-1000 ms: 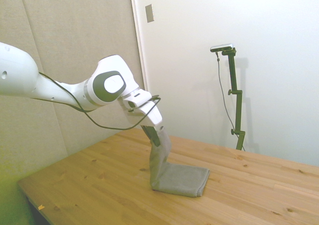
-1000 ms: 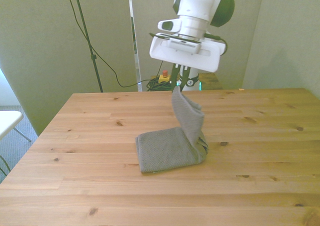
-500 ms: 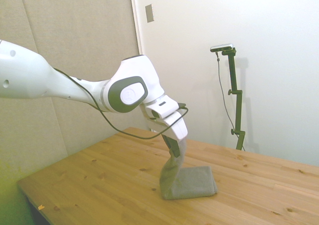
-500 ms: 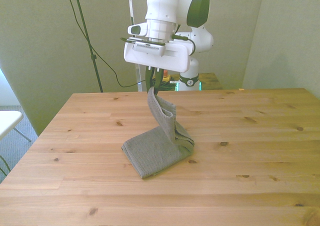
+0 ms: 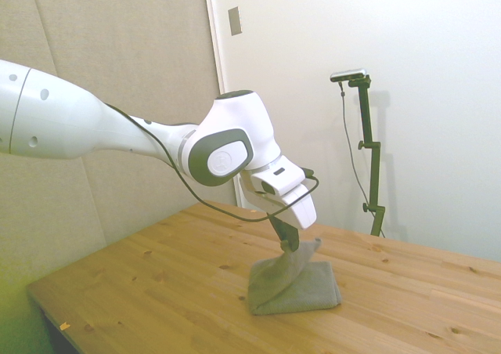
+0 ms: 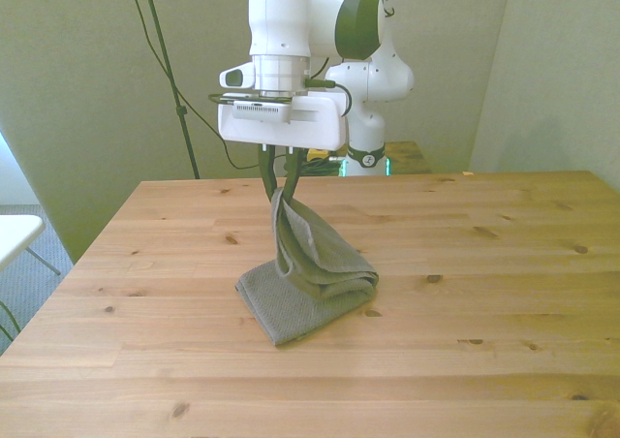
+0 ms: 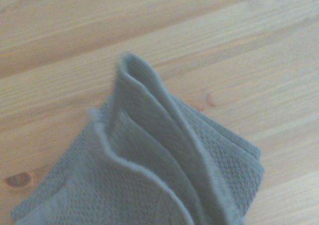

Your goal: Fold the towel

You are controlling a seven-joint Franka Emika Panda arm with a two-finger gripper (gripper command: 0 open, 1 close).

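The grey towel (image 6: 308, 281) lies partly folded in the middle of the wooden table (image 6: 484, 312). One end of it is lifted and draped back over the flat part. My gripper (image 6: 279, 192) hangs just above the heap, shut on the towel's raised edge. In the side view the gripper (image 5: 291, 246) holds that edge low over the towel (image 5: 295, 287). The wrist view shows the towel (image 7: 164, 175) from close by, its lifted fold standing up in ridges over the layers beneath.
Bare wood surrounds the towel on all sides. A black tripod and cables (image 6: 170, 79) stand behind the table at the front view's left. The robot's base (image 6: 366, 118) rises behind the far edge.
My gripper has carried the towel's held end toward the front view's left and lower. The raised part has gone from a tall upright strip to a low drape over the flat part.
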